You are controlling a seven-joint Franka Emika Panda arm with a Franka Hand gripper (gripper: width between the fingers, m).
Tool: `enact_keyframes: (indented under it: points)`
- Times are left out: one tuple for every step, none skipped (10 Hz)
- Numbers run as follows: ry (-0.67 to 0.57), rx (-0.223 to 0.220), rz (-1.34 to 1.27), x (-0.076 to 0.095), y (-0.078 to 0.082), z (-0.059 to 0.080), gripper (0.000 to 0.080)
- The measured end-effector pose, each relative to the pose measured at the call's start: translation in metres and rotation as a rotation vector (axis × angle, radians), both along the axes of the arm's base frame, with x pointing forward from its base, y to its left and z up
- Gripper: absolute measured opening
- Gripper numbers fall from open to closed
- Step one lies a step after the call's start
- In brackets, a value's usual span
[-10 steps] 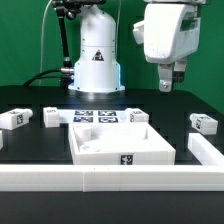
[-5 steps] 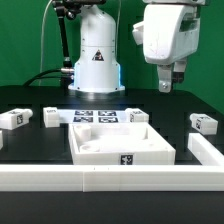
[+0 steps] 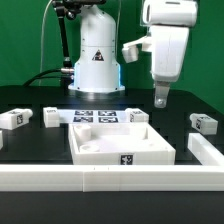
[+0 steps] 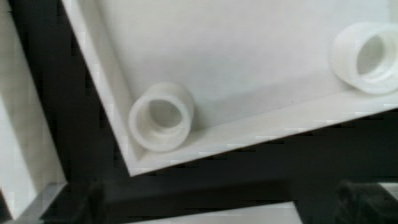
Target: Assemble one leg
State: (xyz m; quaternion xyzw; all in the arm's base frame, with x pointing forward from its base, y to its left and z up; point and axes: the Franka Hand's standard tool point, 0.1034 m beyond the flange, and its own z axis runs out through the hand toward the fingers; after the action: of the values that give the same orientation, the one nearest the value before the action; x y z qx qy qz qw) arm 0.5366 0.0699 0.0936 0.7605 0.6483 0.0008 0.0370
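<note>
The wide white tray-like panel (image 3: 97,149) lies in the middle of the table. Several small white legs with tag markers lie around it: two at the exterior view's left (image 3: 12,119) (image 3: 52,117), one behind the panel (image 3: 138,117) and one at the right (image 3: 203,122). My gripper (image 3: 161,98) hangs in the air above the panel's far right corner, holding nothing. In the wrist view the gripper (image 4: 210,203) is open, with its dark fingers (image 4: 48,205) far apart above a corner of the panel (image 4: 231,60) that has two round sockets (image 4: 164,117) (image 4: 374,58).
The marker board (image 3: 98,117) lies behind the panel, in front of the robot base (image 3: 96,60). A long white rail (image 3: 100,179) runs along the table's front edge. Another white rail piece (image 3: 206,150) lies at the exterior view's right.
My gripper has come down toward the panel and the wrist has turned. The parts on the table have not moved.
</note>
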Motion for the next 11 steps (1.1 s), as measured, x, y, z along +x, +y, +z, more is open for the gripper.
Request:
enact_keyframes:
  points:
    - [0.006,-0.004,-0.007,0.0,-0.004,0.0,0.065]
    - [0.007,-0.003,-0.006,-0.001,-0.004,0.0,0.065]
    - [0.007,-0.003,-0.006,-0.001,-0.004,-0.001,0.065]
    - [0.007,-0.003,-0.007,-0.001,-0.004,-0.001,0.065]
    - [-0.012,0.002,0.01,0.001,-0.001,-0.003,0.065]
    - [-0.044,0.015,0.045,0.0,0.003,-0.008,0.065]
    - [-0.059,0.016,0.115,-0.009,0.0,-0.014,0.065]
    - [-0.069,0.018,0.17,-0.021,-0.008,-0.021,0.065]
    - [-0.067,0.016,0.214,-0.031,-0.016,-0.026,0.065]
    - [-0.054,0.009,0.251,-0.037,-0.025,-0.029,0.065]
    - [-0.05,0.004,0.253,-0.04,-0.034,-0.03,0.065]
